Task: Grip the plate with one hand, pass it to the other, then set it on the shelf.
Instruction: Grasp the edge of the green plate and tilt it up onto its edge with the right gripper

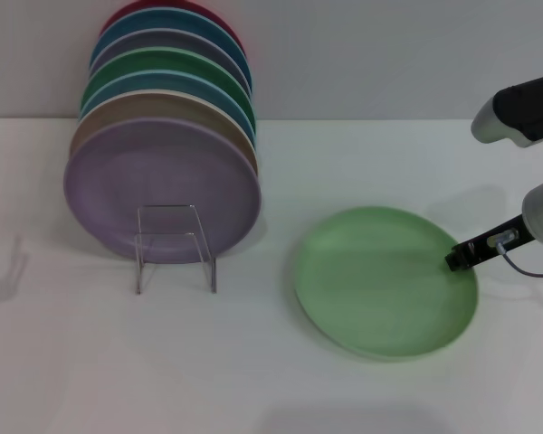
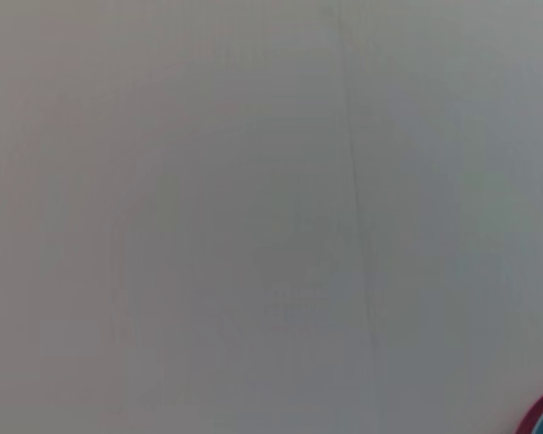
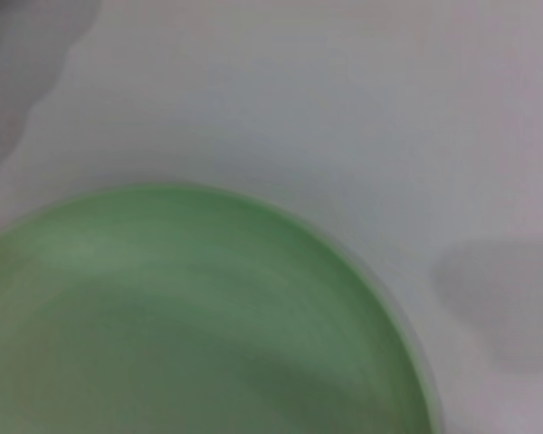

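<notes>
A big white table (image 1: 253, 380) fills most of the head view. Behind it stands a plain pale grey wall (image 1: 371, 54). The table meets the wall in a straight line. Soft grey shadows lie on the table, one at its left edge and one near its right side. The light is soft and even.

The plate (image 1: 385, 282) lies flat on the table (image 1: 271, 380), right of the shelf (image 1: 174, 246) holding stacked plates (image 1: 163, 172).
</notes>
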Controlling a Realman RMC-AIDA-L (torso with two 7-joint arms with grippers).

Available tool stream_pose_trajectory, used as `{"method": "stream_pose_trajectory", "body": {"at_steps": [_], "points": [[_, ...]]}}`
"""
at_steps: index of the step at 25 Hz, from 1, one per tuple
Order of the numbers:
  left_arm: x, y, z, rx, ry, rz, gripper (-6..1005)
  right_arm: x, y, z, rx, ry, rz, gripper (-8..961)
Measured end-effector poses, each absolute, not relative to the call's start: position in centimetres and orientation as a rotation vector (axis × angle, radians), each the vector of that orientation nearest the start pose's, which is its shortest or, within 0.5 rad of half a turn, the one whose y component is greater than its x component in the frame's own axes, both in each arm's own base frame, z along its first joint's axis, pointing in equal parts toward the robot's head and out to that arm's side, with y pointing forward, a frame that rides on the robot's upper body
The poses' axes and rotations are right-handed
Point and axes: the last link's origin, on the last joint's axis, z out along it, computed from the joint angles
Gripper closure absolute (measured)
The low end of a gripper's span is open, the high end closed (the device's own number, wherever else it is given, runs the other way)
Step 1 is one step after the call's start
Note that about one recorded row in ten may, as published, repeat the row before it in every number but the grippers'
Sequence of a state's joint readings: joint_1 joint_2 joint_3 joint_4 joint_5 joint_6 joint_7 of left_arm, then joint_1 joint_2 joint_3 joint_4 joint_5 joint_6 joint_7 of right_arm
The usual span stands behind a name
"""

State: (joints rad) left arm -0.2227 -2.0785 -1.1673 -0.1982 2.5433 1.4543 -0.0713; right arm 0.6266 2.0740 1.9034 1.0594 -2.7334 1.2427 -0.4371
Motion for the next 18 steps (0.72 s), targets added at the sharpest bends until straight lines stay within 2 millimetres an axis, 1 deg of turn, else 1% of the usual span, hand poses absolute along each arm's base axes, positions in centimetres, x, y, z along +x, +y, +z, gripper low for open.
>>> {"method": "stream_pose_trajectory", "body": {"at_steps": [5, 8, 11, 18], "points": [[-35.3, 26.4, 2.9, -1.371, -0.363, -0.717, 254, 25.0, 39.3, 0.2, -2.213, 1.232, -0.359, 740], [-35.3, 26.4, 2.9, -1.369, -0.362, -0.719, 256, 24.8, 39.1, 0.0, -2.24, 1.242, -0.312, 853], [-35.3, 26.4, 3.0, -1.368, -0.357, -0.718, 258, 24.6, 39.0, 0.0, -2.256, 1.246, -0.276, 861], [-35.3, 26.2, 3.0, -1.364, -0.36, -0.725, 263, 24.1, 38.6, 0.9, -2.265, 1.231, -0.173, 908]]}}
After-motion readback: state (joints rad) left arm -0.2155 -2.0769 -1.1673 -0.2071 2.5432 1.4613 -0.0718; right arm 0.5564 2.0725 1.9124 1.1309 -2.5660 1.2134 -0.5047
